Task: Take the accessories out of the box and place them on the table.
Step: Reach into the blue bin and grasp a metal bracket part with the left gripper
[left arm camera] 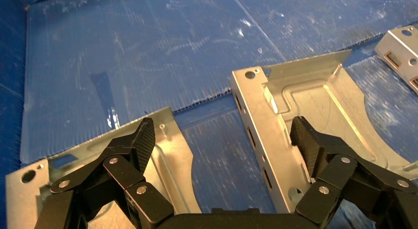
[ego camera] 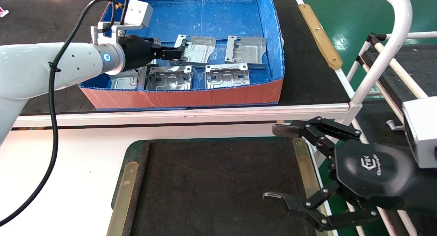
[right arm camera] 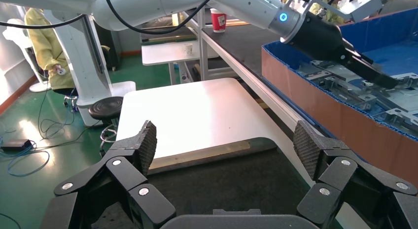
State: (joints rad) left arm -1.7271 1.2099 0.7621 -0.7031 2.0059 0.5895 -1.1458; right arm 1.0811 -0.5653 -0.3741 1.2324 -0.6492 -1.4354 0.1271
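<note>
Nearest, the right pincer (ego camera: 278, 162) hangs idle over the right edge of the black mat (ego camera: 218, 188) on the white table (ego camera: 68, 167), its fingers spread wide and holding nothing. Beyond the table's far edge sits the blue box (ego camera: 276, 58) with its orange-red front wall. The plates (ego camera: 227, 76) lie inside on its floor: three along the front wall, more in a row behind them. The left pincer (ego camera: 179, 52) reaches into the box from the left, low over the back row. In the left wrist view its fingers (left arm camera: 143, 138) are spread, one over a plate at the left (left arm camera: 172, 155), the other over the next plate (left arm camera: 276, 115), gripping neither.
</note>
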